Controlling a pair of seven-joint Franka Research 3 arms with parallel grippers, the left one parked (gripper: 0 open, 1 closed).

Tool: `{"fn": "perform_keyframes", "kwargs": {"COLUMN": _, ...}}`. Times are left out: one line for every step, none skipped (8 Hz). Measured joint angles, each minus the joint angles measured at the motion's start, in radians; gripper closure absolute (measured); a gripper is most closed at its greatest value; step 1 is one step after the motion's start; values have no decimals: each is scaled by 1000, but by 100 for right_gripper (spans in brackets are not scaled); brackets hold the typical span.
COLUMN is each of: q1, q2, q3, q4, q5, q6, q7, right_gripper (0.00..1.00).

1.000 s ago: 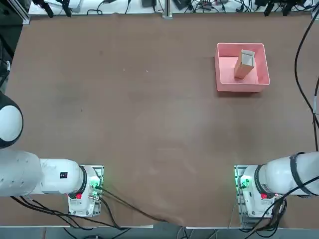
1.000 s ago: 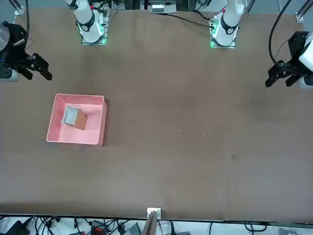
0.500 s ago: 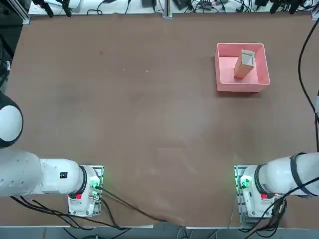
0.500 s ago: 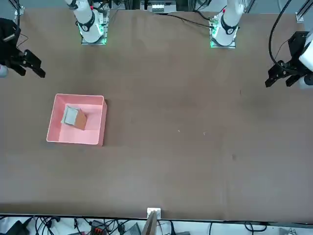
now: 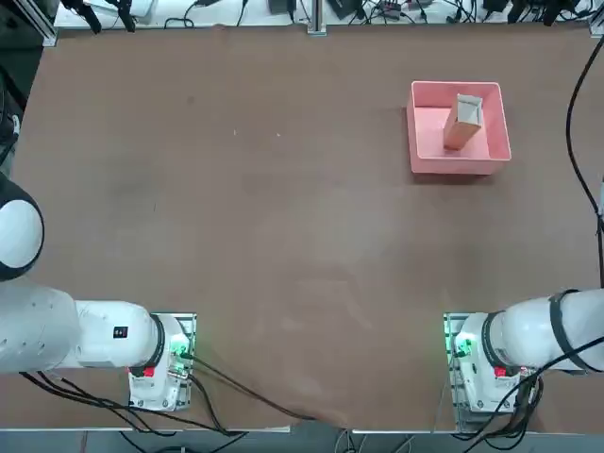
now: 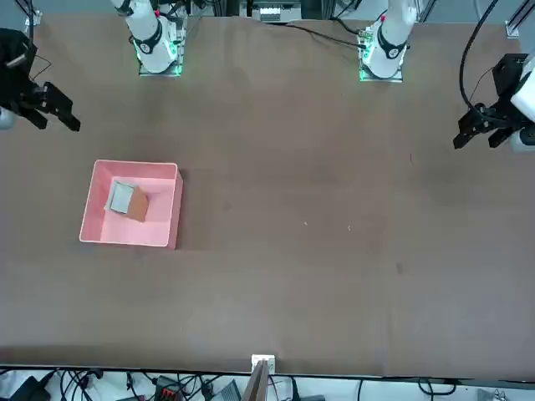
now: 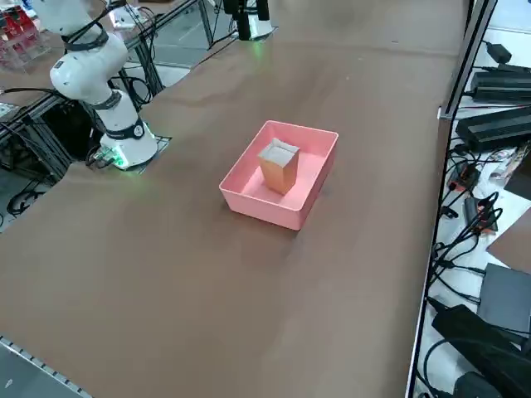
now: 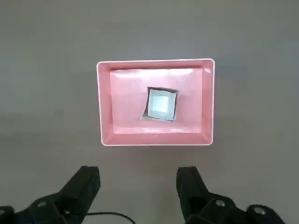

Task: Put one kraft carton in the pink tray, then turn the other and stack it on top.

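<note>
Right end effector point(image 6: 58, 124) is wide open, empty, upper left in front view — prob so the kraft carton point(image 6: 138, 205) stands undisturbed in the pink tray point(image 6: 94, 203).

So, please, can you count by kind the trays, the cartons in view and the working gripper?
Pink tray: 1
Kraft carton, standing inside the tray: 1
Right gripper, above the table, off to the tray's side: 1
Total: 3
</note>
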Motion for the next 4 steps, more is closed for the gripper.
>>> {"fn": "perform_keyframes", "kwargs": {"q1": 1, "q2": -5, "q3": 2, "q4": 0, "q5": 1, "q6": -1, "q7": -13, "right_gripper": 0}}
{"fn": "perform_keyframes", "kwargs": {"q1": 1, "q2": -8, "q3": 3, "q4": 0, "q5": 1, "q6": -1, "q7": -25, "right_gripper": 0}}
{"fn": "perform_keyframes", "kwargs": {"q1": 1, "q2": -9, "q3": 5, "q4": 0, "q5": 1, "q6": -2, "q7": -29, "right_gripper": 0}}
{"fn": "perform_keyframes", "kwargs": {"q1": 1, "q2": -10, "q3": 5, "q4": 0, "q5": 1, "q6": -3, "q7": -31, "right_gripper": 0}}
